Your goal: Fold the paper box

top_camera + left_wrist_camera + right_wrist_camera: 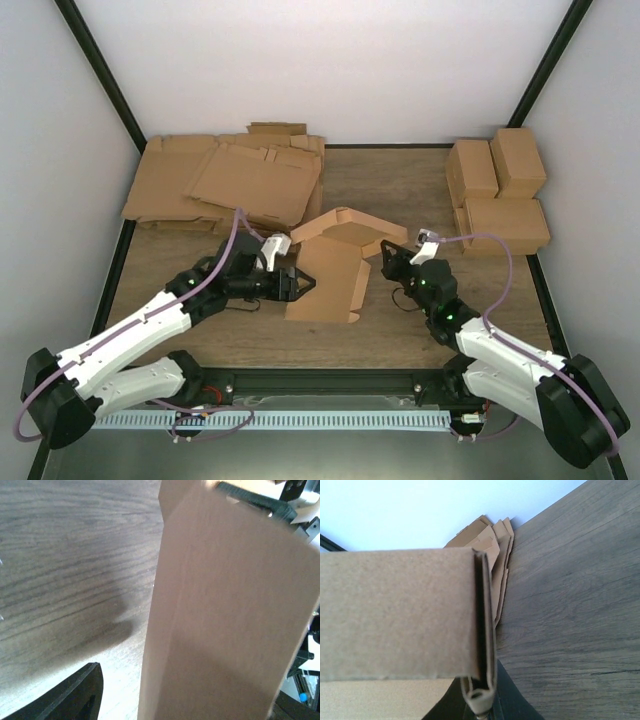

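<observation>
The paper box (335, 265) is a half-folded brown cardboard piece in the middle of the table, with one long panel flat and its far end raised in a ridge. My left gripper (300, 283) is at the box's left edge. In the left wrist view the box panel (225, 610) stands between my fingers, and the left finger (75, 695) is apart from it, so the jaws are open. My right gripper (385, 262) is at the box's right side. In the right wrist view it (481, 700) pinches a doubled wall of the box (395, 615).
A pile of wide flat cardboard sheets (220, 180) lies at the back left and also shows in the right wrist view (497, 545). Three closed brown boxes (498, 190) stand at the back right. Dark frame posts run along both sides.
</observation>
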### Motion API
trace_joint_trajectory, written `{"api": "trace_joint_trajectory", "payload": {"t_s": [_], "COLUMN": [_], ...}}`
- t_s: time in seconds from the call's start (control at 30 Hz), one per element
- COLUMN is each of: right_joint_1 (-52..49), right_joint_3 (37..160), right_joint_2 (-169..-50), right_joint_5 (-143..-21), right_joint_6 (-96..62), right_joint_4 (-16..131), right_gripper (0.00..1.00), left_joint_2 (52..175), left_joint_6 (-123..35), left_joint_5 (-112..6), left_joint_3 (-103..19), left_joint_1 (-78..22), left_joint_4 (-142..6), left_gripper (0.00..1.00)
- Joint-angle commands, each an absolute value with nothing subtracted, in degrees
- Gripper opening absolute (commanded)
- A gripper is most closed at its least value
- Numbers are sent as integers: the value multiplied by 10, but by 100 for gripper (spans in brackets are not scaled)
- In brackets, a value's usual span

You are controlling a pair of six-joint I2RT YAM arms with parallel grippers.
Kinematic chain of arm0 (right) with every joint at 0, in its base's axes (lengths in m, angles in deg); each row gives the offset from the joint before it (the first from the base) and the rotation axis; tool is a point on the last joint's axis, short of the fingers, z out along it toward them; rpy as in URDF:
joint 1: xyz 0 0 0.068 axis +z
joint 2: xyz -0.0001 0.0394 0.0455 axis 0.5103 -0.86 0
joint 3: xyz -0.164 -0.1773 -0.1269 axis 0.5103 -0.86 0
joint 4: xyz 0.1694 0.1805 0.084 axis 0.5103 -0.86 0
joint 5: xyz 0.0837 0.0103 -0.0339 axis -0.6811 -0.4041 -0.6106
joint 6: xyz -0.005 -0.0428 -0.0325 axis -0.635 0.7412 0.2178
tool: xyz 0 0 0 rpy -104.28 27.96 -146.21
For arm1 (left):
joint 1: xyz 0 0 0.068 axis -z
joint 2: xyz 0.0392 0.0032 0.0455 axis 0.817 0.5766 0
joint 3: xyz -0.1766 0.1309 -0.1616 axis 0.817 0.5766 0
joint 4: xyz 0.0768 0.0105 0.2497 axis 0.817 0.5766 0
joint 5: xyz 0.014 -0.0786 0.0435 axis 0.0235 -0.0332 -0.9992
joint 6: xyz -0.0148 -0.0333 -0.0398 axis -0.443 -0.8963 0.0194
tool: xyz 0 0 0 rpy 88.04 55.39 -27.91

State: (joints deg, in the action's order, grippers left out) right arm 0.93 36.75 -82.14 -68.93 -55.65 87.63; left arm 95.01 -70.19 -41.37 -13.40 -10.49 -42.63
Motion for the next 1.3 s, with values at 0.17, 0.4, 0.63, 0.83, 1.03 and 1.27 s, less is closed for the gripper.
{"api": "trace_joint_trajectory", "payload": {"t_s": [0.17, 0.4, 0.63, 0.83, 1.03, 1.27], "right_joint_1": [7, 7, 7, 7, 8, 6], "right_joint_3": [358, 356, 344, 300, 274, 311], "right_joint_2": [-827, -839, -840, -817, -704, -549], "right_joint_5": [-662, -669, -763, -884, -913, -879], "right_joint_6": [-603, -611, -586, -566, -506, -482], "right_joint_4": [903, 896, 900, 848, 701, 569], "right_gripper": [1, 6, 44, 70, 81, 93], "left_joint_2": [941, 947, 1037, 1100, 1167, 1204], "left_joint_6": [-718, -685, -641, -619, -579, -544], "left_joint_5": [-437, -510, -557, -588, -663, -648], "left_joint_3": [-155, -234, -376, -458, -536, -536], "left_joint_1": [-66, -62, -62, -62, -63, -62], "left_joint_4": [-381, -287, -111, -4, 92, 96], "left_gripper": [49, 5, 4, 4, 4, 4]}}
